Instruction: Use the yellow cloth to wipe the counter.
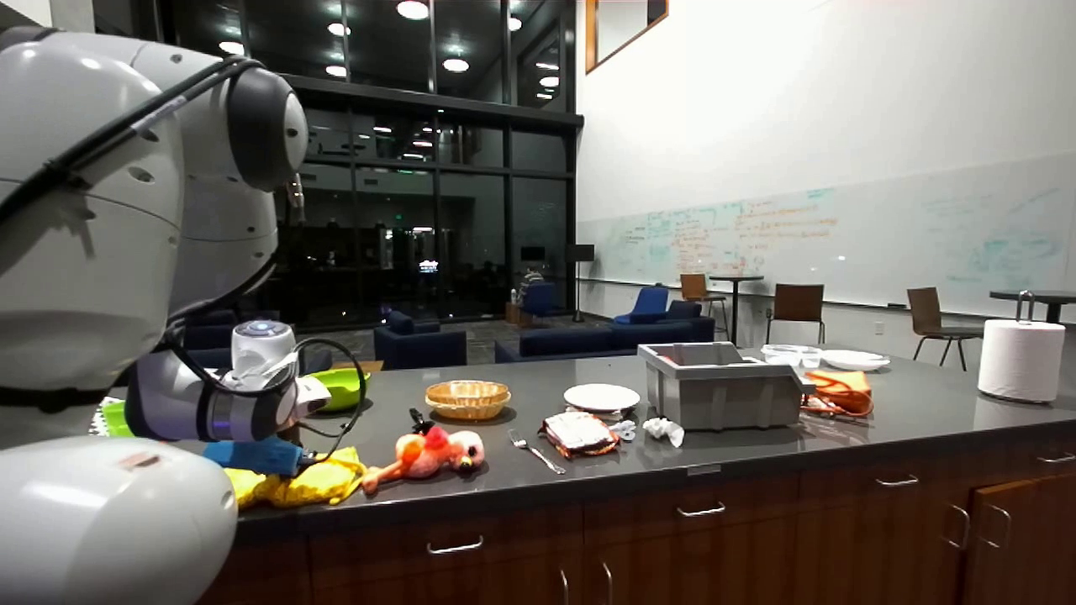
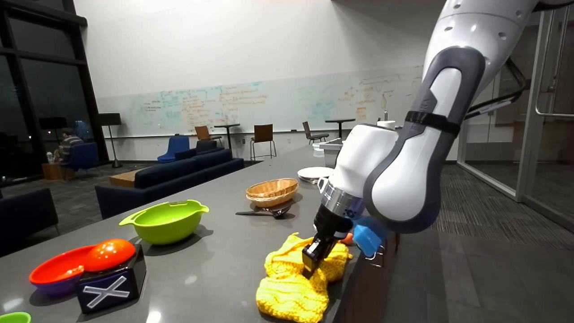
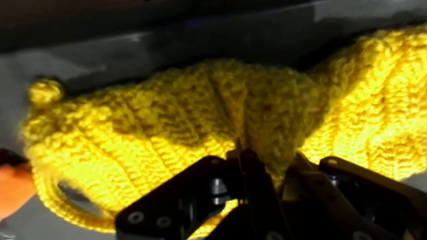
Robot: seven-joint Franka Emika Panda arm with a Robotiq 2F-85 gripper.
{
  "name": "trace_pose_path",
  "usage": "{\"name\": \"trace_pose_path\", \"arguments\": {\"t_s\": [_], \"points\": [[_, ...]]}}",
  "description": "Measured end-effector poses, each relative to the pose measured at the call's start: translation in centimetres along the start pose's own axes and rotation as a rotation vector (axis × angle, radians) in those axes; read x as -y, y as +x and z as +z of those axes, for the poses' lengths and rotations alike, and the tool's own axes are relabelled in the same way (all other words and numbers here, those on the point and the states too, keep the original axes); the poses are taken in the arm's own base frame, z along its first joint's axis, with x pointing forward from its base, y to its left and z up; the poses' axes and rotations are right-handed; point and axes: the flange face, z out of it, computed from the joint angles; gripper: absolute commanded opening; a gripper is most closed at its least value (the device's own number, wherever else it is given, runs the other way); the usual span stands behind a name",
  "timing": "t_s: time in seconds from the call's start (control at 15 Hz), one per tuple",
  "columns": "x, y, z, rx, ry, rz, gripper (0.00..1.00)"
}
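In an exterior view, a round red-and-purple bowl (image 2: 58, 271) is seen well left of the claw (image 2: 308, 271); beside it, a black box (image 2: 110, 303) topped by a glossy orange dome (image 2: 110, 255) is marked with a white X (image 2: 106, 292). A lime-green spouted bowl (image 2: 170, 229) is noted behind and left of the claw. The bright-yellow knitted cloth (image 2: 291, 296) is found bunched beneath the claw on the dark grey counter (image 2: 224, 264), near its edge; a fold of it is clamped in the claw, per wrist view. Lettering (image 2: 429, 103) on the white-and-grey arm (image 2: 403, 188), above the claw, is only partly legible.

Right of the claw, in an exterior view, a pink-and-orange plush toy (image 1: 437, 454) and a metal fork (image 1: 536, 452) are recorded. Farther right, orange and green handwriting (image 1: 756, 227) on the white wall (image 1: 756, 101) is too small to be read.
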Motion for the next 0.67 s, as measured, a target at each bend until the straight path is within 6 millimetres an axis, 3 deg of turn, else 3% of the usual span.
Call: {"name": "trace_pose_path", "arguments": {"t_s": [0.27,0.67], "points": [[-1.2,-1.8,-0.9,-0.012,-0.026,0.099,0.02],[-2.1,-1.2,-0.8,-0.028,-0.032,0.113,0.02]]}}
